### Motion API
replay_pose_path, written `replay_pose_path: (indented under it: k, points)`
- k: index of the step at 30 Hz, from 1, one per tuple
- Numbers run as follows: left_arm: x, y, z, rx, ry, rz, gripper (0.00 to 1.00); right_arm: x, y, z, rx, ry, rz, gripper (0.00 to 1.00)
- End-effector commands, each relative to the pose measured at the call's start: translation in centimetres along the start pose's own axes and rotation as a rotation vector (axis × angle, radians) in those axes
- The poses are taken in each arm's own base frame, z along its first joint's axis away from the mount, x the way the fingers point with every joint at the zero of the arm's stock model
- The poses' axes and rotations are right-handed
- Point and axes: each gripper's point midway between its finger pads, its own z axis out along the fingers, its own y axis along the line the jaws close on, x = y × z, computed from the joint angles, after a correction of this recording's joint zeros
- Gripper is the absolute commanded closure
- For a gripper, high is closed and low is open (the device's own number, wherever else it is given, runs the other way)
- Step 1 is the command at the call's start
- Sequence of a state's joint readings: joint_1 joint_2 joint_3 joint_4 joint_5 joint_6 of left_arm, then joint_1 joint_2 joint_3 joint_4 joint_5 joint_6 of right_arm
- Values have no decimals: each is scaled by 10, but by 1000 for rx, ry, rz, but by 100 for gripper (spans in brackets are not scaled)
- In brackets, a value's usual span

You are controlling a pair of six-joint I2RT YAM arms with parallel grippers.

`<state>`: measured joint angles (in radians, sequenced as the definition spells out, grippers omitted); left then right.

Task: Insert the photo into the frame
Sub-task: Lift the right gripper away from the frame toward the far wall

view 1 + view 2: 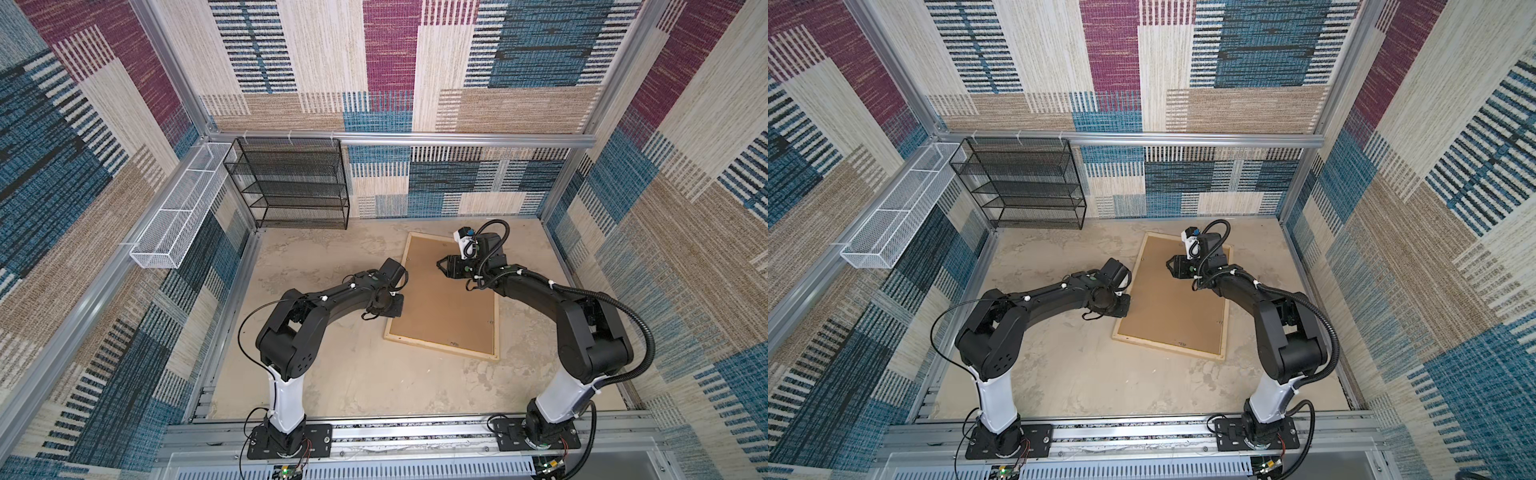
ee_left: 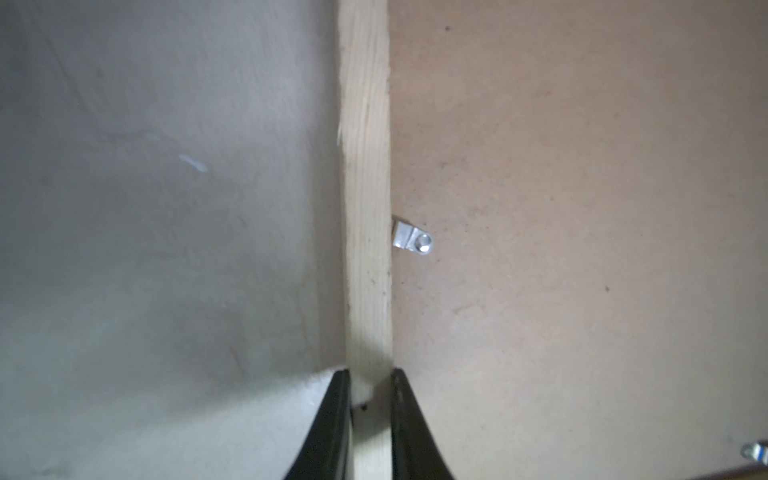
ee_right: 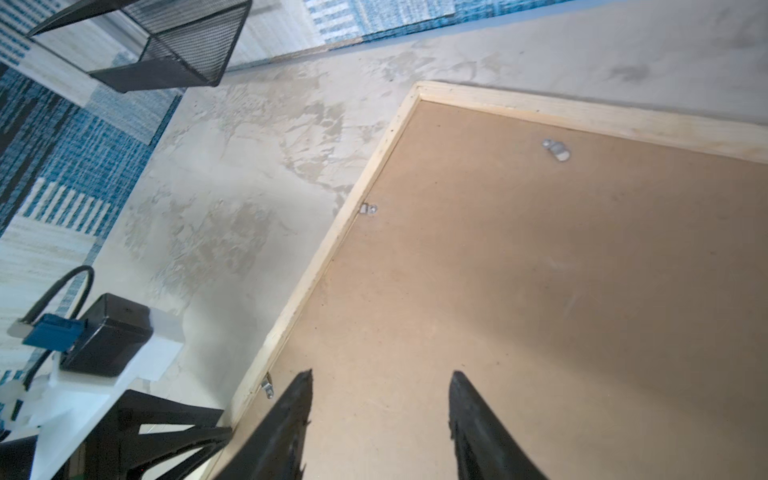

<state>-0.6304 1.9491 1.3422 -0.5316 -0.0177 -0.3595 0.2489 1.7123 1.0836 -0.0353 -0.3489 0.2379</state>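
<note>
I cannot see the photo in any view: the brown backing board (image 1: 444, 299) covers the whole inside of the frame (image 1: 440, 347), which lies back-up on the bench (image 1: 353, 374). The left hand (image 2: 370, 374) stands narrow astride the frame's left strip near a metal clip (image 2: 412, 241), a finger close on each side, but I cannot tell whether it pinches the wood. The right hand (image 3: 380, 378) hovers spread and empty over the board.
</note>
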Motion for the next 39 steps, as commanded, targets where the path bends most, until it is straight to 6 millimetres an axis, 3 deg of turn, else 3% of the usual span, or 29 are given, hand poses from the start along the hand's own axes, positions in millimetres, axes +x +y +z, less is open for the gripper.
replay_pose_path:
  k: [1,6,9,12,17,23,32,39]
  points:
    - [5,27,-6,-142,63,88,69,-2,-8,-4,49,-17,31,45]
    - [-23,19,-31,-125,-23,91,56,-3,-17,-4,83,-18,38,39]
    - [-25,14,-48,-91,-50,64,54,-8,-23,-1,104,-24,30,36]
    - [-7,8,-57,-39,-27,2,54,-18,-41,9,164,-15,12,32]
    - [40,1,-64,24,17,-145,51,-48,-83,38,256,-23,-26,31]
    - [74,-21,-75,130,-50,-300,49,-89,-109,77,246,-13,-94,30]
    - [76,-59,-52,316,-47,-394,46,-118,-156,114,244,53,-94,30]
    - [81,-59,-38,307,-42,-414,45,-131,-168,116,154,35,-71,29]
